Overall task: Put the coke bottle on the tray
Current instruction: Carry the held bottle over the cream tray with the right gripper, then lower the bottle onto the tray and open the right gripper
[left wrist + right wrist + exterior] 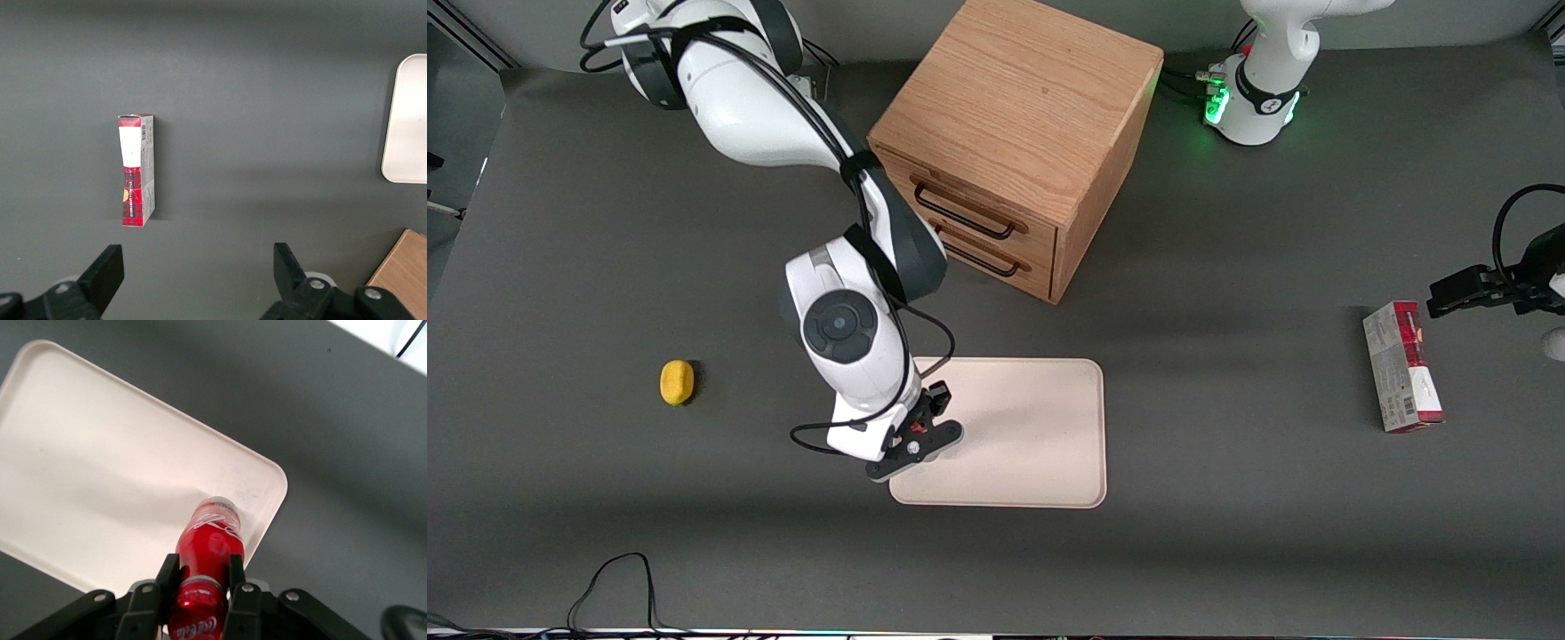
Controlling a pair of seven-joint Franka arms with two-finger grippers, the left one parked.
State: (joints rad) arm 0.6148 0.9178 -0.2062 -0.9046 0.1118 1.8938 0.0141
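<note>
The coke bottle (210,537), small, slim and red with a red cap and white lettering, is held just below its cap by my right gripper (200,568), which is shut on it. Its base points down at the cream tray (100,453), close to one rounded corner. I cannot tell whether the base touches the tray. In the front view the gripper (923,428) hangs over the tray (1032,427) at the edge toward the working arm's end of the table. Only a speck of red from the bottle (914,427) shows there between the fingers.
A wooden two-drawer cabinet (1014,151) stands farther from the front camera than the tray. A yellow object (677,382) lies toward the working arm's end. A red-and-white carton (1402,366) lies toward the parked arm's end. A black cable (618,578) loops near the table's front edge.
</note>
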